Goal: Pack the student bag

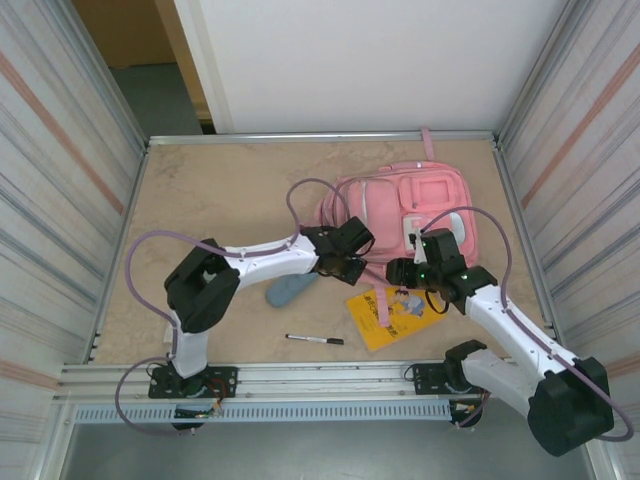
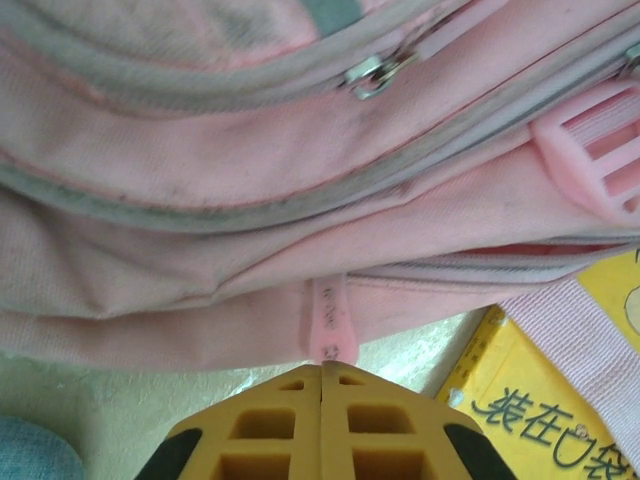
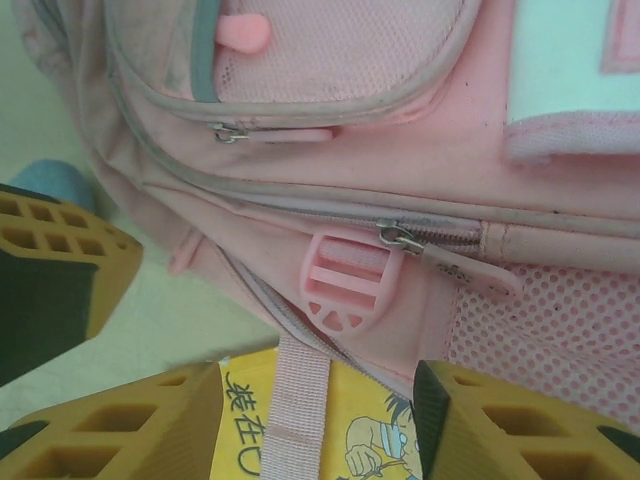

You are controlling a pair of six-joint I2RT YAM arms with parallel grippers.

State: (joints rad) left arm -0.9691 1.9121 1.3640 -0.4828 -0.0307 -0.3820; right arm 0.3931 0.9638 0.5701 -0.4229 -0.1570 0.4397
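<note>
The pink student bag (image 1: 400,205) lies flat at the table's centre right, with its near edge towards the arms. My left gripper (image 1: 345,262) is at the bag's near-left edge. In the left wrist view its yellow jaws are pressed together, and the left gripper (image 2: 322,365) is shut on nothing, just by the end of a pink zip pull tab (image 2: 330,320) hanging from the bag's lower seam. My right gripper (image 1: 400,272) stands open over the yellow book (image 3: 370,430) and a pink strap (image 3: 300,400). It is just below the bag's pink buckle (image 3: 345,285).
The yellow picture book (image 1: 385,315) lies partly under the bag's near edge. A blue-grey pouch (image 1: 290,290) sits left of it and a black pen (image 1: 315,340) lies near the front rail. Metal walls enclose the table on both sides.
</note>
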